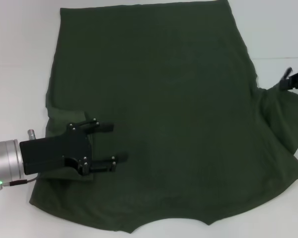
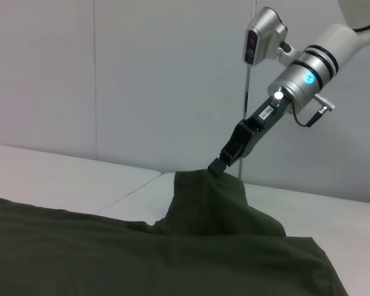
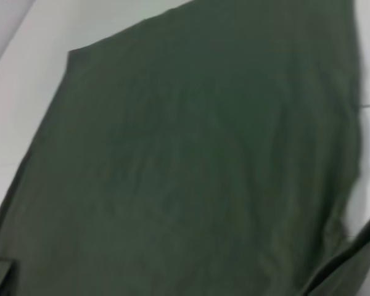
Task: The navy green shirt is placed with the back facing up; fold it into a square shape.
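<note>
A: Head cam first, what's there?
B: The navy green shirt (image 1: pixel 159 114) lies spread on the white table (image 1: pixel 20 59), plain side up, hem at the far side, collar notch at the near edge. Left gripper (image 1: pixel 111 144) is over the shirt's near-left part, by the left sleeve, jaws spread, nothing btwn them.
A: Right side?
B: Right gripper (image 1: pixel 288 78) is at the far right edge, on the right sleeve; cloth bunches up toward it.
A: Left wrist cam?
B: Shows the right gripper (image 2: pixel 219 165) across the table, jaws pinching a raised peak of shirt (image 2: pixel 203 209) cloth, lifted off the table (image 2: pixel 61 179).
A: Right wrist cam?
B: Just shirt (image 3: pixel 191 160), mostly flat, table (image 3: pixel 24 68) beside it. Own fingers not seen.
</note>
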### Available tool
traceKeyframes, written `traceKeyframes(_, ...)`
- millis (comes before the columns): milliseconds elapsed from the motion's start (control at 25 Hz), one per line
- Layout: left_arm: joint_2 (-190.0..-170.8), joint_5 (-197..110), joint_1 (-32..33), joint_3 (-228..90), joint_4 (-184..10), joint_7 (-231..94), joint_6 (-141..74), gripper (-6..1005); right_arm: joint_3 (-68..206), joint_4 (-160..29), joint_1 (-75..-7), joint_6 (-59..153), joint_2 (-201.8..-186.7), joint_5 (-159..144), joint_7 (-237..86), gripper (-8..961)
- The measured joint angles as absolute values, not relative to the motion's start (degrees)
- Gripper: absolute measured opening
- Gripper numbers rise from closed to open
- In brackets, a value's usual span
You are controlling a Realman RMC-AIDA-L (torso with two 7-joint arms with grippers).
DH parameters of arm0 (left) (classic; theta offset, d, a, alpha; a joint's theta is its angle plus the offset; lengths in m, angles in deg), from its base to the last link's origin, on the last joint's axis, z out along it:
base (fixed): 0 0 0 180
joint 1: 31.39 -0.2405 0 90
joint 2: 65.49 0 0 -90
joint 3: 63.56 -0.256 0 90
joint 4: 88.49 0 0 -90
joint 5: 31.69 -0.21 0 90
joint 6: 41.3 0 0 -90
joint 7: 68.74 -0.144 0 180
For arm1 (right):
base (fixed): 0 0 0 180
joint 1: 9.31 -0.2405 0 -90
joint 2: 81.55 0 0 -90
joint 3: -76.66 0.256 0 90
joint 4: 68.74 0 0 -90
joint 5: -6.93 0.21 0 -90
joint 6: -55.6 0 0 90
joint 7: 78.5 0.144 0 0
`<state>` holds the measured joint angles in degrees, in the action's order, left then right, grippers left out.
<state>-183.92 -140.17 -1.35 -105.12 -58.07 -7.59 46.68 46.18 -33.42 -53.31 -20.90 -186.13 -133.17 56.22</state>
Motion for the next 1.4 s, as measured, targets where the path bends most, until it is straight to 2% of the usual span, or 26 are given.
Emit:
traceKeyframes(600,-183.91,-140.06,-1.33,-104.97,-57.68,-7.48,46.68,848,35.78,-33.98,-58.23,-21.25,-188.0,-133.42,56.6,10)
traceKeyframes(1040,-183.81,-140.06,-1.39,-104.94,-57.63,-7.48,47.29,848,33.4,-34.03,-60.23,-21.92,-188.09,-133.48,56.94,10)
traceKeyframes(1400,-183.79,-140.06,-1.5,-104.95,-57.64,-7.62,47.78,848,34.89,-33.93,-60.07,-21.3,-185.41,-133.3,58.96,9)
